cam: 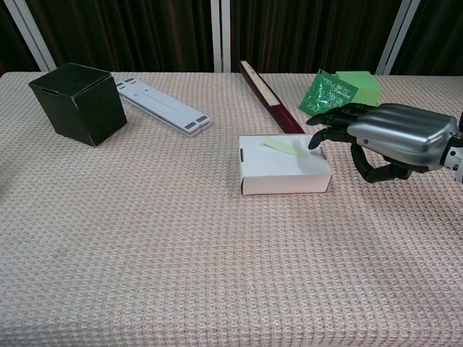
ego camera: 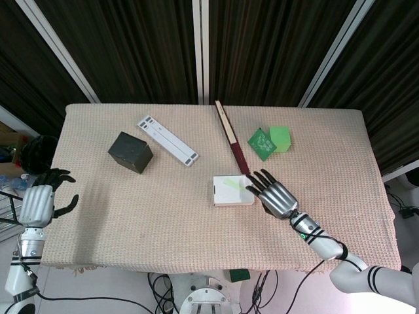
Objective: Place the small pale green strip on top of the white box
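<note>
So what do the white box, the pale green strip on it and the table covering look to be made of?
White box: probably matte cardboard, judging by its crisp folded edges and a small slot on top. Pale green strip: thin and flat, likely paper or plastic film; the material stays uncertain. Table covering: beige woven fabric with a waffle-like texture.

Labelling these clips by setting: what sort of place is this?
Probably a lab or test room, not a home: a table under a beige woven cloth before dark slatted panels, loose cables on the floor, and unrelated props such as a white box and black box.
</note>
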You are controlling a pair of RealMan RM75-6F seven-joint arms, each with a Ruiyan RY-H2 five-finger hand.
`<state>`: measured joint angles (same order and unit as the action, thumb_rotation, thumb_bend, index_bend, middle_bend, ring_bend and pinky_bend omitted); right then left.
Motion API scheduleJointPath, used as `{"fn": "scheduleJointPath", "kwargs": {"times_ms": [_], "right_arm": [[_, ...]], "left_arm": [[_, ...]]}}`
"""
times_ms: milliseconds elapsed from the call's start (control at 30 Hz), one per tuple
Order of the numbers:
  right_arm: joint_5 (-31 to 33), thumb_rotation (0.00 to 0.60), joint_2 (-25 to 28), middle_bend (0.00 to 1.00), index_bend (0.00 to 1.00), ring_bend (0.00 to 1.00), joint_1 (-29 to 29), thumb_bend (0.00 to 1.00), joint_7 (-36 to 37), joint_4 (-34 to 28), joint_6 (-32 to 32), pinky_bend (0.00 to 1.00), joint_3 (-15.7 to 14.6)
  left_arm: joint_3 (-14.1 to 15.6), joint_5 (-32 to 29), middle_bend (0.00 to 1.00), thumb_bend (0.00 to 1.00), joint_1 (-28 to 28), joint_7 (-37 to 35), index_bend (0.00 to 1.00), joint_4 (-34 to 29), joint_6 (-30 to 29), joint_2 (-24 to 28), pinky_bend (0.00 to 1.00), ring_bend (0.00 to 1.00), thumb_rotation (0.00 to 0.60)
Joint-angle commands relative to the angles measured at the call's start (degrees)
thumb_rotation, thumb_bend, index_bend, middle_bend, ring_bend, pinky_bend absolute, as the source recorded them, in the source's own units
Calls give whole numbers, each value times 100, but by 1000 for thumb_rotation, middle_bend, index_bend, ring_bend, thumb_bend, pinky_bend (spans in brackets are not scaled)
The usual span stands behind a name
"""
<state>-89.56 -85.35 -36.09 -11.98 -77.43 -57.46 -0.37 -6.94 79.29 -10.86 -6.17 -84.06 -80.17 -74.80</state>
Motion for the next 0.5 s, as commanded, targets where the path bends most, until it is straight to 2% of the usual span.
{"fn": "scheduleJointPath", "kwargs": {"times_ms": [33,133,267,367,500], "right_arm": [[95,558,-35,0,217,0,-2,1000,-73,28,103,0,-13],[120,558,-37,0,217,0,3,1000,-101,9,108,0,-2],[-40,559,26,0,203,0,56,1000,14,-113,-211,0,44],[-235,558,126,0,109,0,173,1000,149,-234,-630,0,56],[-492,555,288,0,0,0,543,1000,388,-284,-1571,0,88]], "left_arm": [[3,-10,251,299,5,-12,397,12,8,-2,232,148,550],[2,-10,251,299,8,-10,397,14,7,13,232,148,552],[-16,24,251,298,28,-27,397,-30,-65,70,232,148,552],[-60,120,251,299,91,-148,397,-79,-278,168,228,148,552],[-32,379,251,293,241,-298,392,-78,-671,348,224,148,559]]}}
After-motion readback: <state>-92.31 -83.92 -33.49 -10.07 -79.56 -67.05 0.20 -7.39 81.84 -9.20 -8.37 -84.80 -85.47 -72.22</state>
